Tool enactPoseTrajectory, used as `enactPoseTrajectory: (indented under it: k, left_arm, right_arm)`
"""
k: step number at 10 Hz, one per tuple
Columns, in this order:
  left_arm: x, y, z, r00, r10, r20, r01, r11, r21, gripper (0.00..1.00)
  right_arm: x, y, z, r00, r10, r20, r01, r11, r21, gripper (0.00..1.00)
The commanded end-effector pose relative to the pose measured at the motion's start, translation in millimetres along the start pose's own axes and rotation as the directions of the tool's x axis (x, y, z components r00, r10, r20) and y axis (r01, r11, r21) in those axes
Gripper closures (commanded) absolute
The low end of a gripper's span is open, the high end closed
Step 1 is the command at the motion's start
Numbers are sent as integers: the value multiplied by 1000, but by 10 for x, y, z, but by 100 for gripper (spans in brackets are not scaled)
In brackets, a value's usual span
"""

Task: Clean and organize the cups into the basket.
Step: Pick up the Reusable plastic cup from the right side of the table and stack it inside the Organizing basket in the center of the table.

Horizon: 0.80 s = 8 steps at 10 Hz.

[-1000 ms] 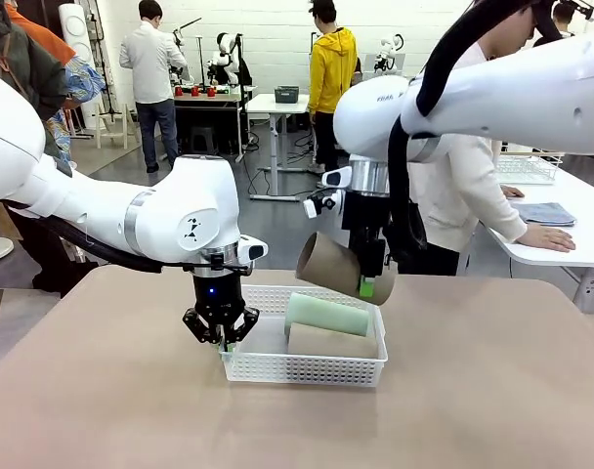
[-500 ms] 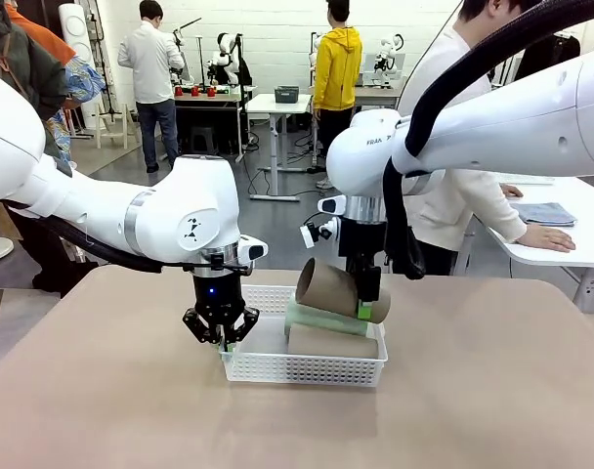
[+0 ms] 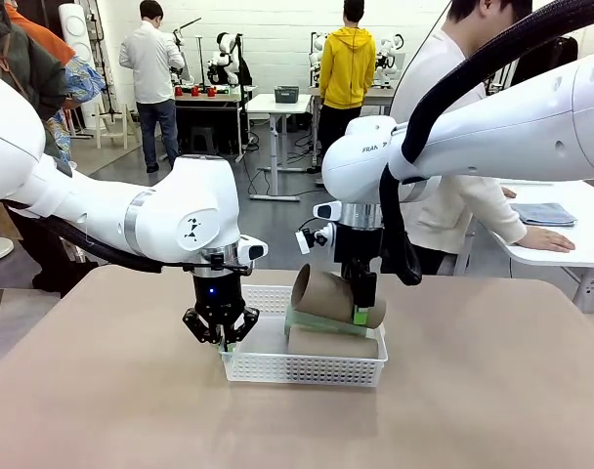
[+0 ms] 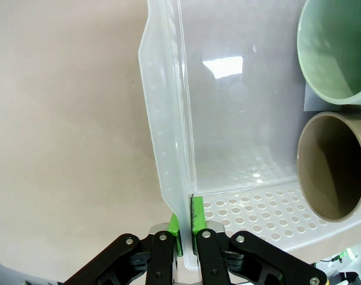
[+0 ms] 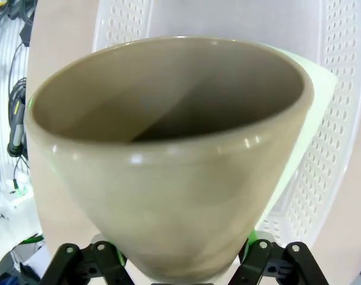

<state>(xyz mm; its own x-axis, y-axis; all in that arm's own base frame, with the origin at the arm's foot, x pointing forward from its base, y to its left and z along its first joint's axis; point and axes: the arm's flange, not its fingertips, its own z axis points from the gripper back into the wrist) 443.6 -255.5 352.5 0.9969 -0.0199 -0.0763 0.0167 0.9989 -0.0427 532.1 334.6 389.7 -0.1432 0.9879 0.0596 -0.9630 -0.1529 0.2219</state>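
Observation:
A white perforated basket (image 3: 307,371) stands mid-table. My left gripper (image 3: 224,342) is shut on its left wall (image 4: 168,119), pinched between the green pads. Inside lie a pale mint green cup (image 3: 307,320) (image 4: 335,53) and a tan cup (image 3: 331,342) (image 4: 335,166), both on their sides. A second tan cup (image 3: 326,293) (image 5: 168,166) lies tilted on top of the mint one. My right gripper (image 3: 360,311) hangs over the basket's right half, its fingers (image 5: 269,261) spread wide either side of that cup's narrow end.
A person stands at the far side of the table, one hand resting on a white side table (image 3: 571,244) at the right. Bare tan tabletop (image 3: 492,391) surrounds the basket. People and workbenches are farther back.
My right arm has come down and left with the tan cup, laying it on the mint cup in the basket, and its jaws have spread. The left arm has not moved.

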Motion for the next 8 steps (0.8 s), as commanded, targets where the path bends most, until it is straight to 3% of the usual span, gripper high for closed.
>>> enactPoseTrajectory:
  k: [1,6,7,8]
  left_arm:
    - [-3,-2,11,1000,0,-3,0,1000,2,100]
    - [-3,-2,11,1000,0,-3,0,1000,2,100]
    - [-3,-2,11,1000,0,-3,0,1000,2,100]
    - [-3,-2,11,1000,0,-3,0,1000,2,100]
  right_arm:
    - [-68,29,-53,1000,0,8,0,1000,-9,0]
    - [-151,99,125,998,-7,57,9,999,-36,0]
    - [-213,139,238,996,3,89,3,998,-67,0]
    - [-392,165,467,984,-26,174,47,991,-123,0]
